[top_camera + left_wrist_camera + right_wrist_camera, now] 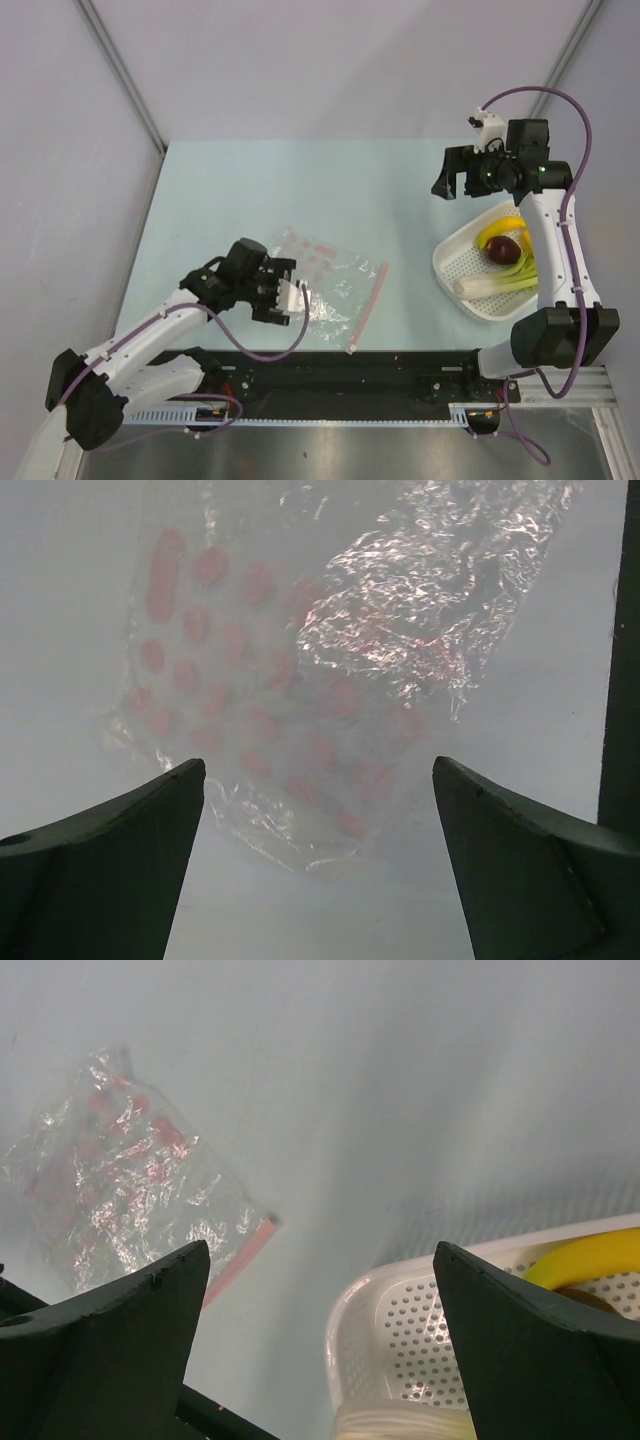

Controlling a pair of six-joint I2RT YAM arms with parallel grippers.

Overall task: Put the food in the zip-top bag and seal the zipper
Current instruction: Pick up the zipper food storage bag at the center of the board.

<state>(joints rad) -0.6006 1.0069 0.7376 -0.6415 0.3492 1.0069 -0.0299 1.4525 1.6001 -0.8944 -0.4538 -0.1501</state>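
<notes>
The bag (325, 275) lies flat near the bench's (300, 190) near edge, left of middle. It looks light, thin, crinkly and slippery, so I judge that pinching a free edge by the zipper (368, 305) works best. The left claw (290, 292) hangs wide open at the bag's left edge. The right claw (455, 185), also wide and empty, hovers by the basket's (450, 262) far rim, near the right edge.

The banana (500, 230) bruises easily. The fruit (503, 250) would roll. The leek (495, 280) is long and firm, so grip it mid-stalk.

Count: one bag, one zipper, one basket, four foods in view.
</notes>
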